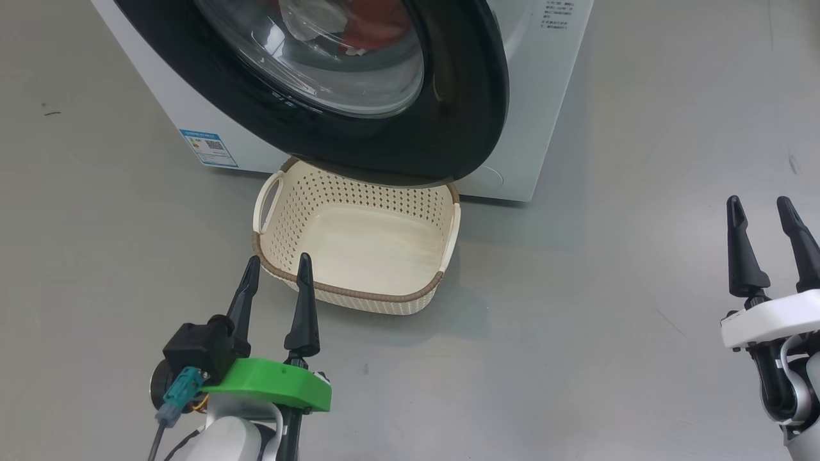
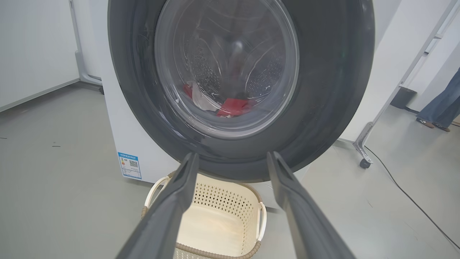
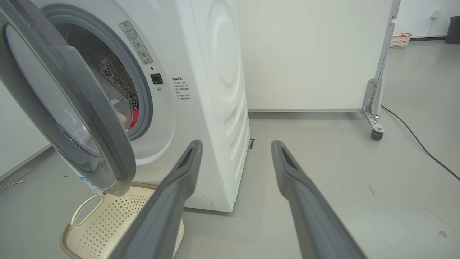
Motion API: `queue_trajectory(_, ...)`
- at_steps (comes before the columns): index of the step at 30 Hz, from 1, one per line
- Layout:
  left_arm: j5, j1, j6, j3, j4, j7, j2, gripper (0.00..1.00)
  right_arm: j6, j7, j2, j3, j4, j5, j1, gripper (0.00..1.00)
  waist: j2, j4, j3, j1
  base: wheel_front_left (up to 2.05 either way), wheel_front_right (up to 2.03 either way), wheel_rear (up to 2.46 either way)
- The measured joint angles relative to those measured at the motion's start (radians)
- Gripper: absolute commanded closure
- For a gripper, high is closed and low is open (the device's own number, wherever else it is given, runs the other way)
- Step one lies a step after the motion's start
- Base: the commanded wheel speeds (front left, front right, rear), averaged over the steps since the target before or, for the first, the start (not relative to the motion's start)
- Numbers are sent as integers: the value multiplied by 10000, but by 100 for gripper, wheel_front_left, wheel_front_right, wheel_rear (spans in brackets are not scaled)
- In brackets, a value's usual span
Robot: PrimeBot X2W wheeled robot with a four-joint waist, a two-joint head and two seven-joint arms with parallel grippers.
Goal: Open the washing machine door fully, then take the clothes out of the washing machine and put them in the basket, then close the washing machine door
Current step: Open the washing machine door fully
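Note:
The white washing machine (image 1: 538,115) (image 3: 215,90) stands ahead with its black-rimmed round door (image 1: 448,128) (image 2: 330,90) (image 3: 90,118) partly swung out over the basket. Red and white clothes (image 2: 230,106) (image 1: 371,25) lie in the drum, seen through the door glass. The cream basket (image 1: 359,294) (image 2: 219,230) (image 3: 104,223) sits empty on the floor under the door. My left gripper (image 1: 278,264) (image 2: 233,158) is open just in front of the basket's near rim, holding nothing. My right gripper (image 1: 760,206) (image 3: 236,145) is open off to the right, over bare floor.
A blue label (image 1: 209,148) marks the machine's lower left corner. A white partition on a castor (image 3: 375,133) stands to the right, with a black cable (image 3: 420,144) across the floor. A person's legs (image 2: 440,104) show at the far right.

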Motion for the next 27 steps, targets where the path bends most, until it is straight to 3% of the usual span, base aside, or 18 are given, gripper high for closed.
queue_trajectory(22, 15, 0, 0, -25, -12, 0, 0, 0, 194, -2, 314, -458, -165, -414, 220, 0, 0, 4, 36, 0, 0, 0, 0)
queue_trajectory(27, 1542, -27, 0, -31, 153, 0, 0, 0, 245, -2, 351, -510, -167, -437, 260, 0, 0, 29, 61, 0, 0, 0, 0)
